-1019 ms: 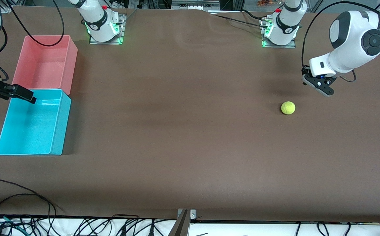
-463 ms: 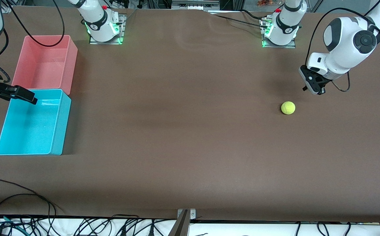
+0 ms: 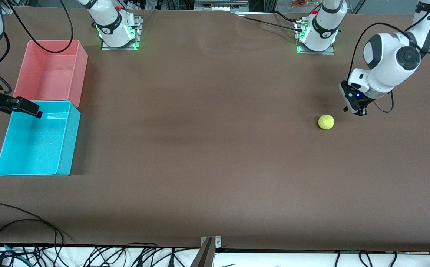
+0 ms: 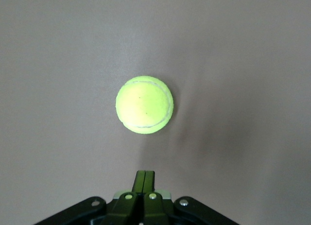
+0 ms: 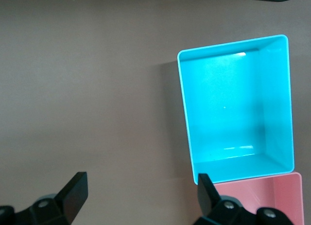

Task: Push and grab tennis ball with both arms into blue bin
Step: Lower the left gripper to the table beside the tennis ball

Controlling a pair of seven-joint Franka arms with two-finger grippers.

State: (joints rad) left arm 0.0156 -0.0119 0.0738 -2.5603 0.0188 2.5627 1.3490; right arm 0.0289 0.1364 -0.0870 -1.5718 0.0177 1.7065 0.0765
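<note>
Tennis ball (image 3: 326, 122) sits on bare table at mid-right of the front view, well apart from the blue bin (image 3: 63, 148) at the left edge. Judging by looks: light, fuzzy, slightly springy, rolls freely, so a nudge low at its equator should send it; any grab wants pads across its widest part. Left gripper (image 3: 356, 110) hangs just up-right of the ball, jaws clenched on nothing, not touching; in the left wrist view the ball (image 4: 144, 104) lies straight ahead of the closed tips. Right gripper (image 5: 138, 188) waits spread wide, empty, by the bin's upper-left corner, next to the pink bin (image 3: 76, 74)
</note>
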